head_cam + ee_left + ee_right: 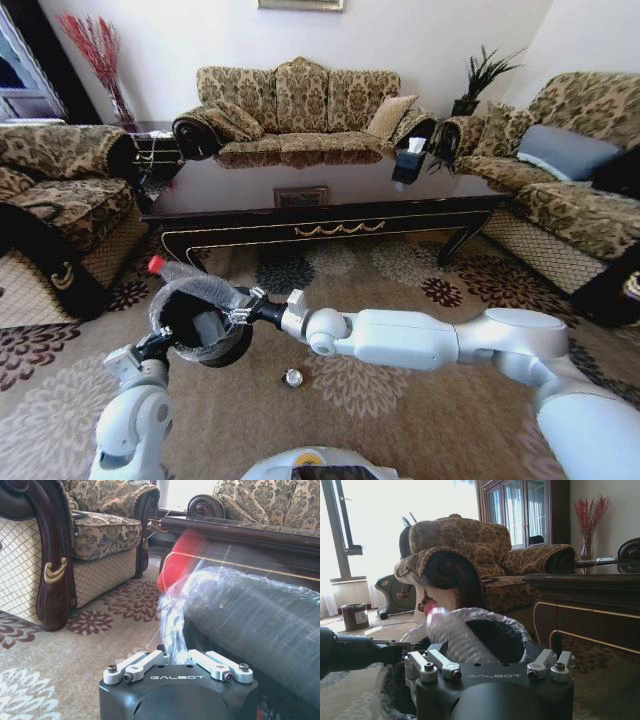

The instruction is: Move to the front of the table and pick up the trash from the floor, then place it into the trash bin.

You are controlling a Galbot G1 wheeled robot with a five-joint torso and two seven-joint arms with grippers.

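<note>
Lying across the trash bin's [200, 335] rim, the clear bottle [195, 283] is being released from the right gripper's [243, 304] opening jaws, while the bin's near rim is being pinched by the left gripper [160, 345]. A small silvery can [292, 378] is lying on the carpet [400, 410] to the right.

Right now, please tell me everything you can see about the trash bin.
The trash bin is small, round and black, lined with a thin translucent greyish plastic bag folded over its rim. It hangs tilted above the patterned carpet, in front of the dark coffee table. The left pincer pinches the bag's edge at one side. The right pincer is at the opposite rim. A clear bottle with a red cap lies across the opening.
</note>
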